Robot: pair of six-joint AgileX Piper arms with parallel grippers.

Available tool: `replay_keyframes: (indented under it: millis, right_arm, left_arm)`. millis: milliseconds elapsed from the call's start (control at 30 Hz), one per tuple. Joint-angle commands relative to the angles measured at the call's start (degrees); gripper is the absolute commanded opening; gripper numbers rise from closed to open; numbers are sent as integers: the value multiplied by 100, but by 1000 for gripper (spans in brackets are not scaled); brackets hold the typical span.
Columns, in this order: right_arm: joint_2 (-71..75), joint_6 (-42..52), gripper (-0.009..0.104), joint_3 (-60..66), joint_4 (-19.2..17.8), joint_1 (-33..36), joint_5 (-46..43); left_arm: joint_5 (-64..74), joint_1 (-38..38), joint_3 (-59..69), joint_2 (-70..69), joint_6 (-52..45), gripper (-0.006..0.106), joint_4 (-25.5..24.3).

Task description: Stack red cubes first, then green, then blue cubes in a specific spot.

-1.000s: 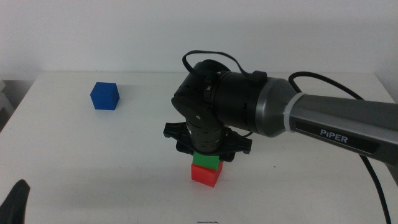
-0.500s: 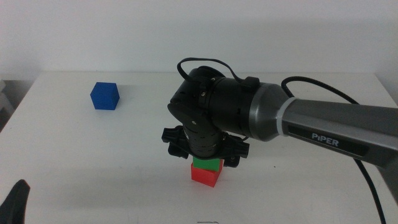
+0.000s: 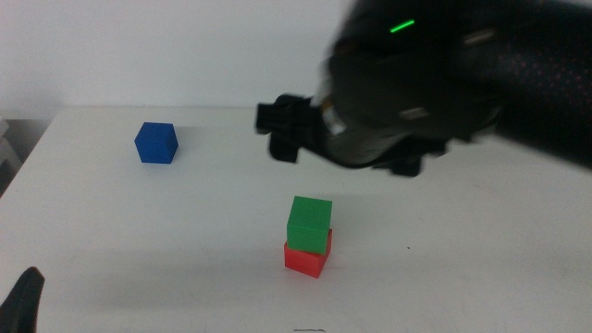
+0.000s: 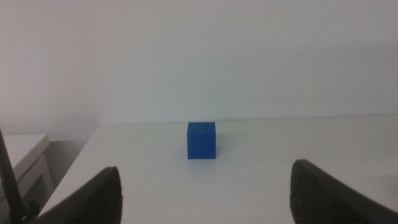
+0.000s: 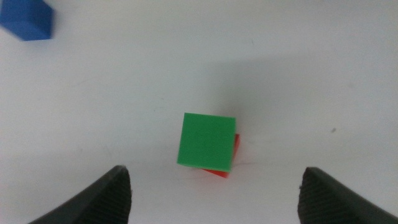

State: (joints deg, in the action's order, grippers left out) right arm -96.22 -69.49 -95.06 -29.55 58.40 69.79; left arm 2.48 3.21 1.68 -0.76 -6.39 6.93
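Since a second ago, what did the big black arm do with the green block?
The right gripper let go of the green cube and lifted up and away, its jaws now wide open above it. The green cube stayed on the red cube, sitting a bit twisted. The blue cube has not moved, and the left gripper waits at the table's near left corner, open.

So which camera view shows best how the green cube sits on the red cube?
The right wrist view: it looks straight down on the green cube, turned slightly, red cube peeking out at one corner. The middle view shows the stack from the side. The left wrist view misses it, showing only the blue cube.
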Motion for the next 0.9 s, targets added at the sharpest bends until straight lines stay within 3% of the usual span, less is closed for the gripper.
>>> replay_keyframes:
  millis: [0,133,333,500,733,867]
  right_arm:
    - [734,752,86,97,-270,5,279]
    - [1892,2226,86,982,30,-196,-381]
    - [4002,3618,86,2711,334,-753,-1303]
    - [5500,4940,86,3561,910,-837,-1779]
    - [6399,6087,85,3956,1658,-837,-1817]
    - [6506,6315,83,3958,1834,-837,-1809]
  left_arm:
    - [-483,3,-17,-114,25,91,69]
    - [-483,3,-17,-114,25,91,69]
    - [-483,3,-17,-114,25,91,69]
    - [-483,3,-17,-114,25,91,69]
    - [-483,3,-17,-114,25,91,69]
    - [-483,3,-17,-114,25,91,69]
